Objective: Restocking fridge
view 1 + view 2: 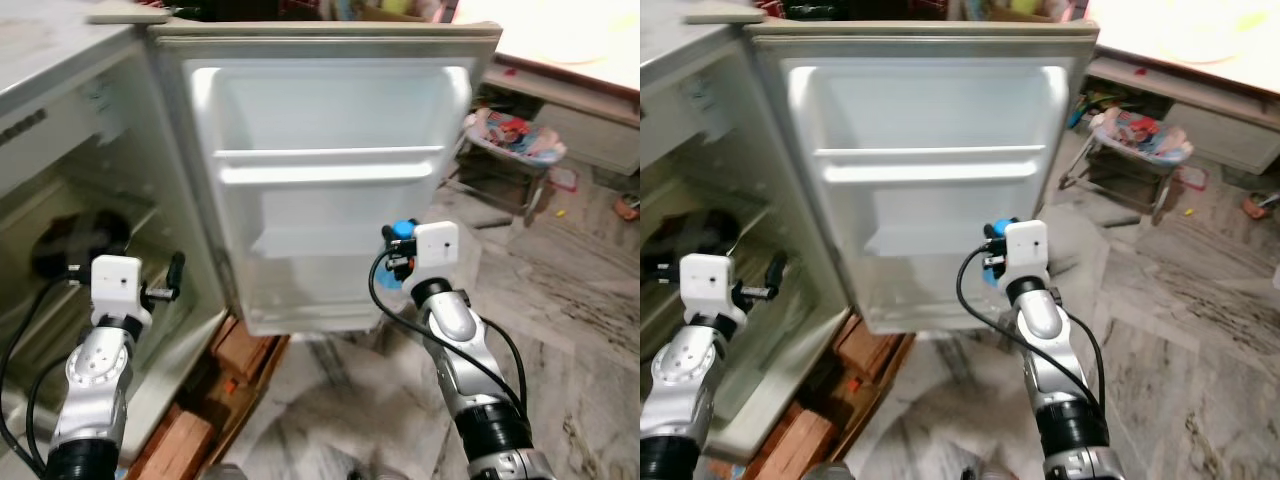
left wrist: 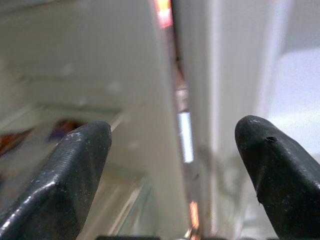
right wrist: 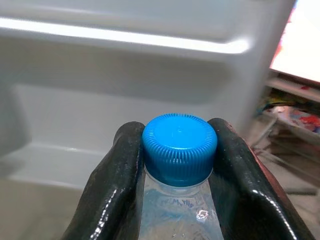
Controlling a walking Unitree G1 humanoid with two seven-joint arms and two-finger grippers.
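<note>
Placing step: right end effector [image 1: 398,250] pinches water bottle [image 3: 179,165] at its blue cap [image 3: 180,149], in front of open fridge door [image 1: 330,130]. Door shelf [image 1: 330,165] sits at 12 o'clock; next move needs lift and reach. Left end effector [image 2: 172,150] spread, idle by the fridge interior [image 1: 70,220].

The right claw [image 1: 992,258] holds a blue-capped bottle [image 1: 998,250] before the open fridge door [image 1: 930,120].

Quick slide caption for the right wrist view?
Right gripper clamps a blue-capped water bottle facing the open fridge door's shelves.
</note>
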